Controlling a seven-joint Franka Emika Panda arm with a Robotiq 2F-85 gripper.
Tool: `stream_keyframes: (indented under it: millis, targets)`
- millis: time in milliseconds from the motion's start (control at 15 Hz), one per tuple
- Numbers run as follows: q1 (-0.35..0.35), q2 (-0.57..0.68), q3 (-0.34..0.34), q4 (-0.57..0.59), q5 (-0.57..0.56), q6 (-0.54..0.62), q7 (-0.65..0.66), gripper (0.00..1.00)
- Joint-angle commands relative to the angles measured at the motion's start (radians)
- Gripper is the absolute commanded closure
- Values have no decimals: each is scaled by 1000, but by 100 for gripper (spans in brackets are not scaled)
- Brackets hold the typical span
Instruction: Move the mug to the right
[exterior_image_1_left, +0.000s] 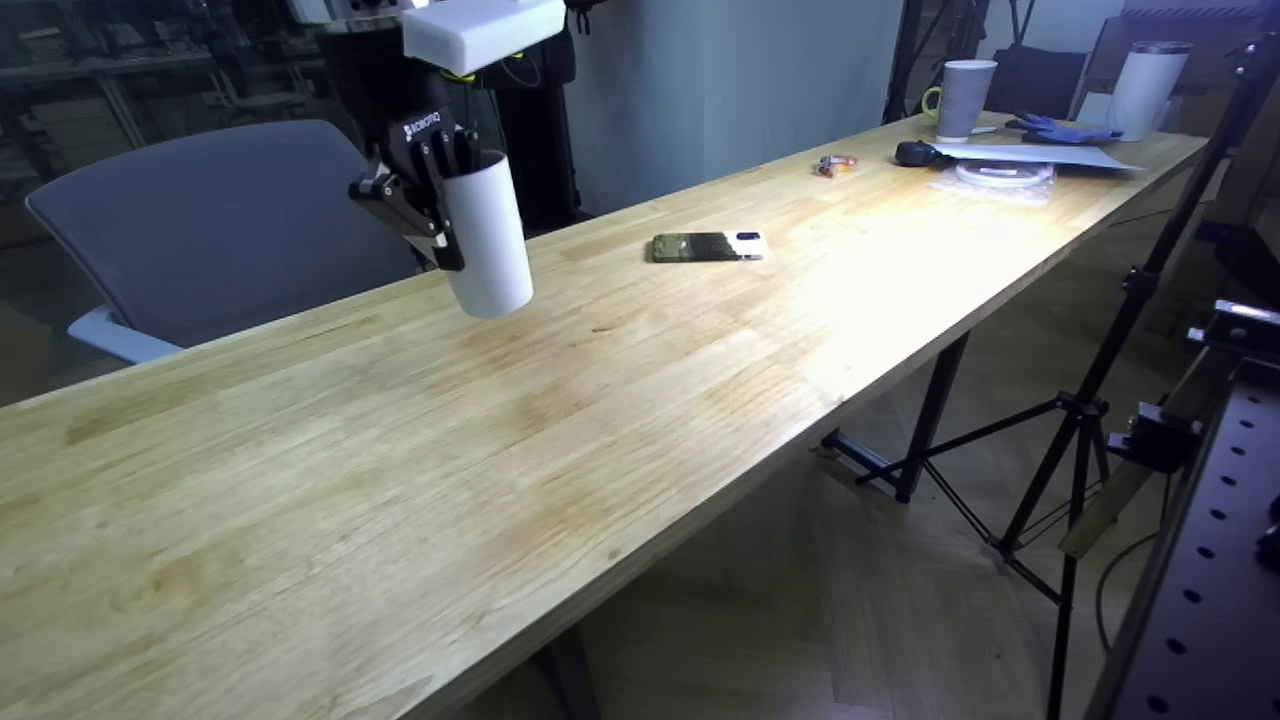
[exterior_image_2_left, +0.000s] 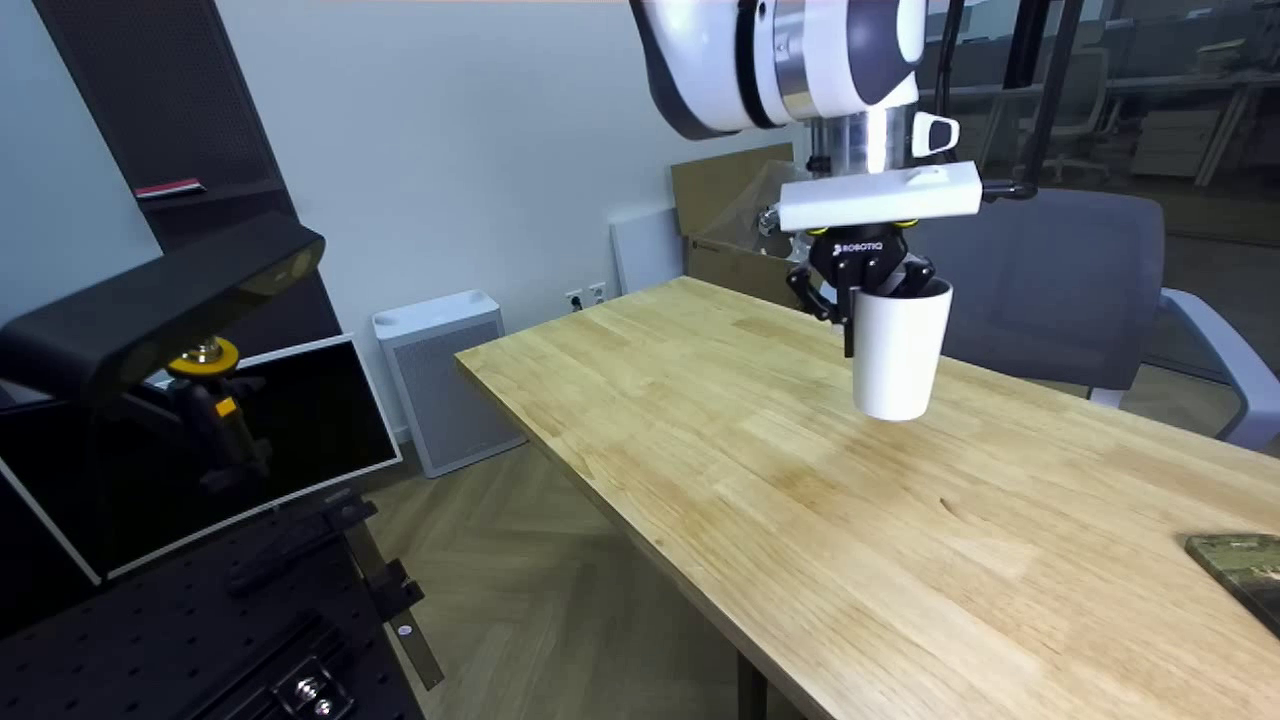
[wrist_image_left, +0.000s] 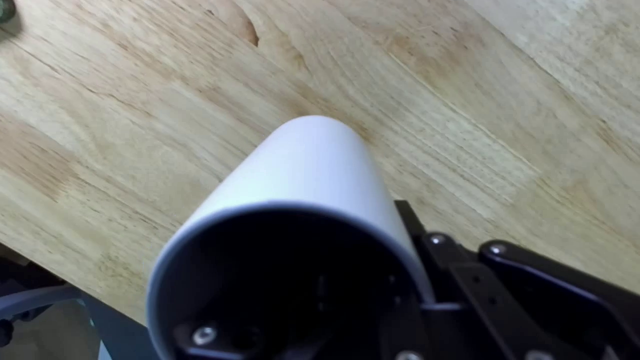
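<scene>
The white mug (exterior_image_1_left: 490, 240) shows in both exterior views (exterior_image_2_left: 898, 350) and large in the wrist view (wrist_image_left: 310, 165). My gripper (exterior_image_1_left: 455, 225) is shut on the mug's wall near its rim. One finger is outside the wall; the other goes inside the mug and its tip is hidden. The gripper also shows in an exterior view (exterior_image_2_left: 858, 320) and in the wrist view (wrist_image_left: 415, 280). The mug hangs mouth up, a little tilted, and appears to be above the wooden table (exterior_image_1_left: 560, 430) near its chair-side edge. The mug's handle is hidden in these views.
A phone-like flat object (exterior_image_1_left: 705, 247) lies on the table near the mug. At the far end are a grey cup (exterior_image_1_left: 967, 100), a white tumbler (exterior_image_1_left: 1150, 90), gloves (exterior_image_1_left: 1065, 130) and a packet (exterior_image_1_left: 836, 165). A grey chair (exterior_image_2_left: 1040, 290) stands behind the table's edge.
</scene>
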Motion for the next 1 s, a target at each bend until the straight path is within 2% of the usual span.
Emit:
stream_keyframes:
  millis: [0, 267, 467, 667, 933]
  targets:
    - [-72, -65, 92, -44, 40, 6, -158, 98]
    - [-164, -94, 194, -82, 80, -9, -436, 98]
    - [-208, -110, 232, -103, 113, -52, -647, 98]
    - [-208, -123, 217, -117, 116, -101, -800, 98]
    - [-176, -131, 162, -116, 72, -191, -910, 98]
